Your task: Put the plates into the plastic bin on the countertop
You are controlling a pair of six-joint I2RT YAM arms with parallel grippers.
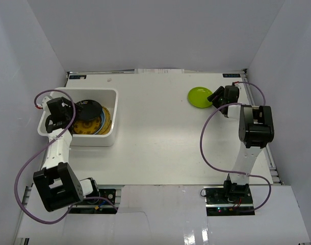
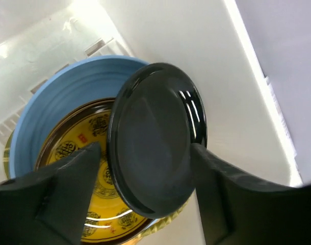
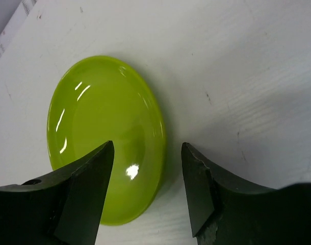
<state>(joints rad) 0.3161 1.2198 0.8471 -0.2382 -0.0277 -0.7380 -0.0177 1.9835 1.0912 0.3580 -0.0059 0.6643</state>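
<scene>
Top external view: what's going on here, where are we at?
Two arms are loading plates into the white bin. The left gripper hangs over the bin with jaws spread. A glossy black plate sits tilted below them, seemingly not gripped, on top of a yellow patterned plate and a light blue plate. The right gripper, open, straddles the rim of the lime green plate, which lies flat on the countertop, not yet lifted.
</scene>
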